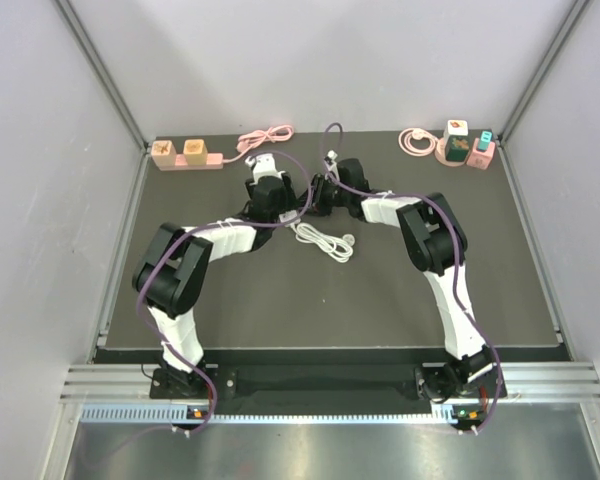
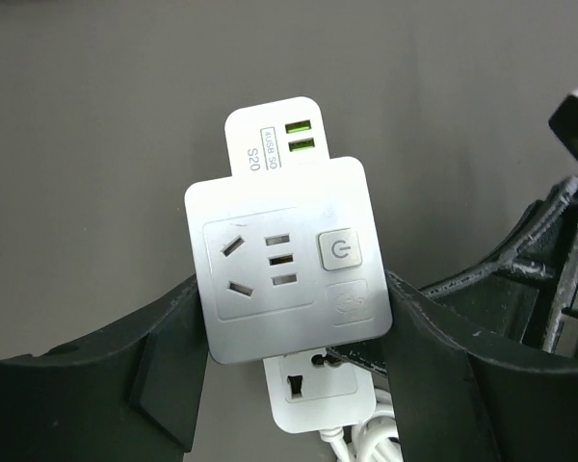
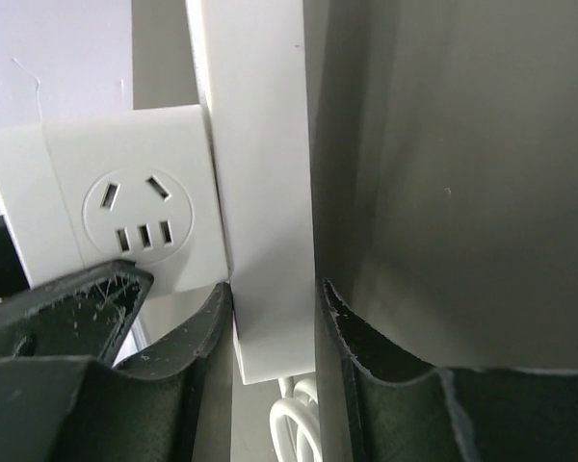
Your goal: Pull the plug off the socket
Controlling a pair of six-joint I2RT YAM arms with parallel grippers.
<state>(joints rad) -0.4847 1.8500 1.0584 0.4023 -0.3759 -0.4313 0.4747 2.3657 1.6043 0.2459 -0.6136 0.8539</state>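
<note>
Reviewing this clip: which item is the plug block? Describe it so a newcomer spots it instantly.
On the dark table, look to the middle. There the left gripper clamps a white square plug block sitting against a slim white power strip held by the right gripper. Unlike the pink power strips at the back edge, it has a power button.

Left arm, white shells with black joints: elbow bent outward, forearm reaching inward to mid-table. Black two-finger left gripper: closed on both sides of a white square adaptor plug. Right arm: mirrored pose. Black two-finger right gripper: pinching a white flat power strip edge-on. Wrists close together.
</note>
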